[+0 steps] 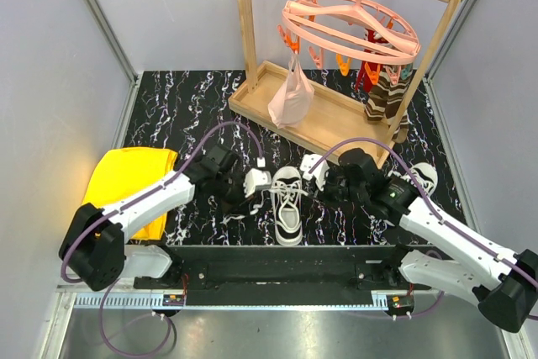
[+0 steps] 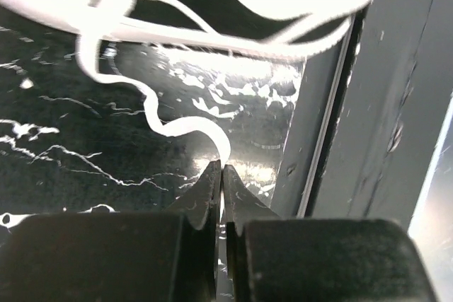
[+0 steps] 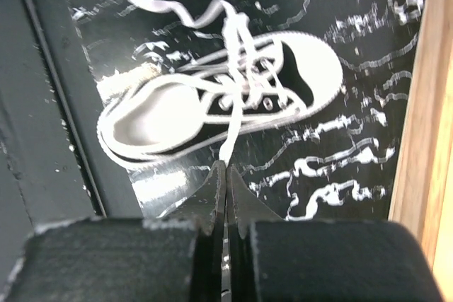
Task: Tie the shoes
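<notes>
Shoe [image 1: 288, 212] white, black trim, white laces [image 3: 228, 129]; table [image 1: 168, 111] black, white-veined; cloth [image 1: 134, 182] yellow.

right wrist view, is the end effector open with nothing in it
No, the right end effector is shut on a white lace that runs up to the shoe.

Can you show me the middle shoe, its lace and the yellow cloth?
Middle shoe [image 1: 290, 199], top view, on its laced front.
Lace [image 2: 185, 127], left wrist view, on its loose curl.
Yellow cloth [image 1: 139, 176], top view, on its middle.
</notes>
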Controlling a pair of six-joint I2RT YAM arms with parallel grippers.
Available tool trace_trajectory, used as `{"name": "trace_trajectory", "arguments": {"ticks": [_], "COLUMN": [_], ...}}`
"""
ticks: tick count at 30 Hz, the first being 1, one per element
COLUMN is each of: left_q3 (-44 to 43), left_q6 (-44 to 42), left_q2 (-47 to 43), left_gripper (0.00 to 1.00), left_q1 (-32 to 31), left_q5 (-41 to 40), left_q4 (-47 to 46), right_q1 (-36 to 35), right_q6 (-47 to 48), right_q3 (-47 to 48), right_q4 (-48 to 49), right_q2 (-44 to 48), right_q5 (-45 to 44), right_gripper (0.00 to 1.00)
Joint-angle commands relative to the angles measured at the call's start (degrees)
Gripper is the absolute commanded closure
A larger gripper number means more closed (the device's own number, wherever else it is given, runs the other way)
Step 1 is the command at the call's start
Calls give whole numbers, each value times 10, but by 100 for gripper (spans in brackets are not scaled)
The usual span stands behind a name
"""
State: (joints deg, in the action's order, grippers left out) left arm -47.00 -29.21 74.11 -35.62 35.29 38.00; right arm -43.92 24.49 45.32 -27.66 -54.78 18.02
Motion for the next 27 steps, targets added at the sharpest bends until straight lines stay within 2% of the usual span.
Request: {"name": "trace_trajectory", "arguments": {"ticks": [1, 5, 10, 14, 19, 21, 22, 25, 27], "left_q3": [28, 30, 34, 24, 44, 62, 67, 75, 78], "left_q6": [-94, -105, -104, -104, -121, -126, -121, -73, -33], "left_q2": [-41, -41, -51, -7, 27, 5, -10, -85, -126], "left_gripper": [97, 97, 97, 97, 95, 84, 70, 53, 48], "left_q1": [-36, -52, -103, -137, -137, -136, -134, -104, -87], "left_q5": [-46, -56, -62, -67, -95, -97, -95, -55, -47], "left_q4": [-3, -27, -76, -85, -93, -100, -114, -157, -203], "right_q1": [14, 17, 20, 21, 20, 20, 20, 21, 20], "right_q6": [-16, -13, -15, -16, -2, -1, 0, 5, 11], "right_q3": [-8, -20, -32, -31, -23, -23, -21, -16, -15], "right_q4": [-17, -33, -49, -44, -29, -23, -18, -3, 6], "right_q2": [15, 38, 66, 63, 55, 51, 49, 44, 43], "right_q5": [-34, -44, -55, -54, -22, -8, -4, 21, 29], "right_gripper": [100, 100, 100, 100, 100, 100, 100, 100, 100]}}
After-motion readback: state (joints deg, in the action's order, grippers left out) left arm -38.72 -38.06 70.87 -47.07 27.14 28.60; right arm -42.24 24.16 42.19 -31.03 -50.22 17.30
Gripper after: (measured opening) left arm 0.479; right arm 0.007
